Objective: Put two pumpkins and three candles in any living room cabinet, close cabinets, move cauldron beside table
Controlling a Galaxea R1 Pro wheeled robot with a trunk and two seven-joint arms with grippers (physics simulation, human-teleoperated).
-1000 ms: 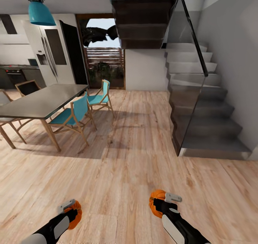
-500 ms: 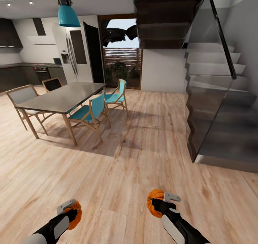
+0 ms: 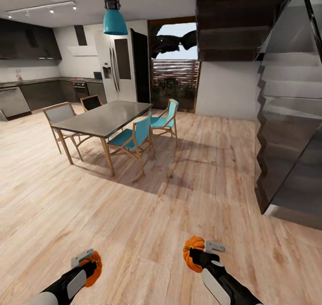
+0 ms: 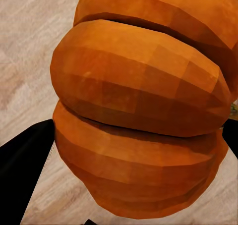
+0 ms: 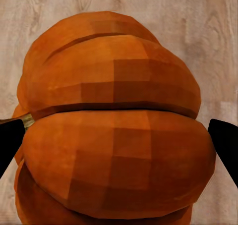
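Head view: one pumpkin (image 3: pixel 193 254) is clamped in the right gripper (image 3: pixel 202 255) jaws, another pumpkin (image 3: pixel 92 268) in the left gripper (image 3: pixel 87 265) jaws, above the wooden floor (image 3: pixel 147 215).

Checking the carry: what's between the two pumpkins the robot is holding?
In the head view, just bare wooden floor between the left pumpkin and right pumpkin.

floor (image 3: pixel 147 215): pale wood planks, matt
pumpkins (image 4: pixel 144 111) (image 5: pixel 114 136): orange, ribbed, matt
dining table (image 3: pixel 105 118): grey top, slight sheen, wood legs
stair balustrade (image 3: pixel 286 130): dark glossy glass
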